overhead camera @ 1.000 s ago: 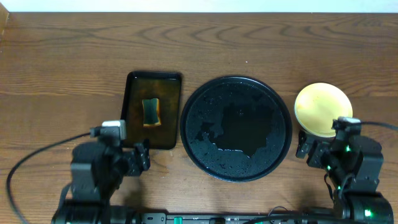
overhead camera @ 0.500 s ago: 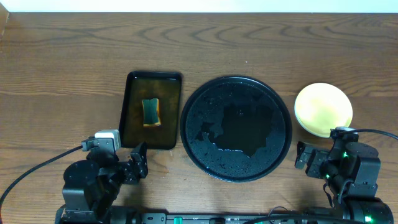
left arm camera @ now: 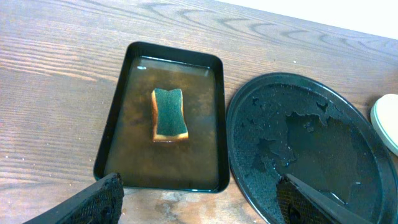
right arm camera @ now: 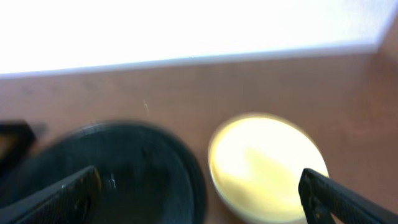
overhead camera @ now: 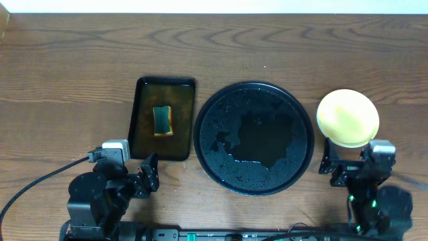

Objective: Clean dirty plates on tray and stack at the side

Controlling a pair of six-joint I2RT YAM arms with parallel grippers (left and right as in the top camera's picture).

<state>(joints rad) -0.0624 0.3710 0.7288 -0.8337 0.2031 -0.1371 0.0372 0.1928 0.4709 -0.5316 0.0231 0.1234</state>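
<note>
You're seeing the pale yellow plate (overhead camera: 348,118) lying flat just ahead of your right gripper (right arm camera: 199,185), the wet black tray (overhead camera: 254,100) sitting just left of it.

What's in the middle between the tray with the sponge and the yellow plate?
The big round black tray, wet and with no plates on it. The overhead view shows it sitting right between them.

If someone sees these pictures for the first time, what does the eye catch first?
The big black tray, wet and with no plates on it, fills the middle of the table. To its right sits a pale yellow plate; to its left a smaller tray holds brownish water and a sponge.
</note>
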